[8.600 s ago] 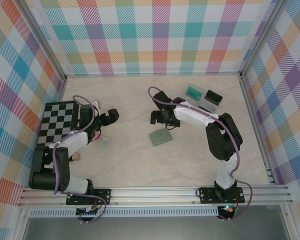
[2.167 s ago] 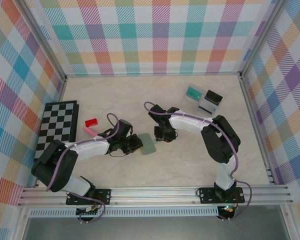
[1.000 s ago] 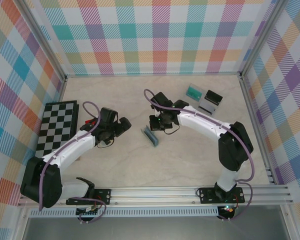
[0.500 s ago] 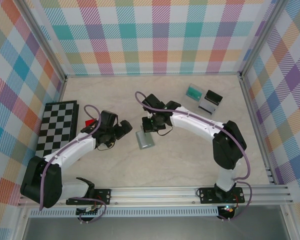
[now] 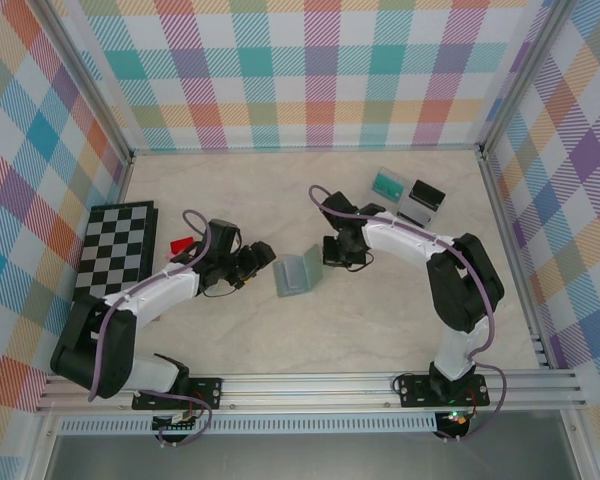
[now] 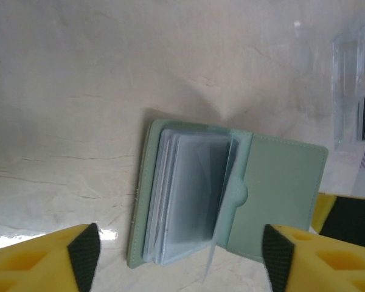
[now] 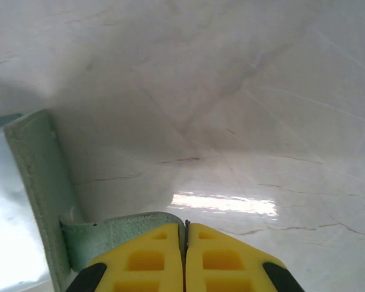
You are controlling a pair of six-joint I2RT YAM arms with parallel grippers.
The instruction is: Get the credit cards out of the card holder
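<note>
The grey-teal card holder (image 5: 298, 272) stands half open on the table between the arms. In the left wrist view the card holder (image 6: 231, 194) shows a stack of pale clear sleeves on its left panel and a bare right panel; no card colour shows inside. My left gripper (image 5: 264, 257) sits just left of it, and in its own view the left gripper (image 6: 181, 258) is open with nothing between the fingers. My right gripper (image 5: 331, 252) is at the holder's right edge. In its own view the right gripper (image 7: 185, 228) is shut on the holder's tab strap (image 7: 109, 234). A red card (image 5: 183, 243) lies by the board.
The black-and-white chequered board (image 5: 115, 250) lies at the left. A clear plastic tray (image 5: 410, 195) stands at the back right, and the clear tray (image 6: 356, 85) also shows at the right edge of the left wrist view. Patterned walls enclose the table.
The right gripper has pulled the holder's edge to the right and the holder has opened up. The left gripper has moved closer to it and its fingers have narrowed somewhat.
</note>
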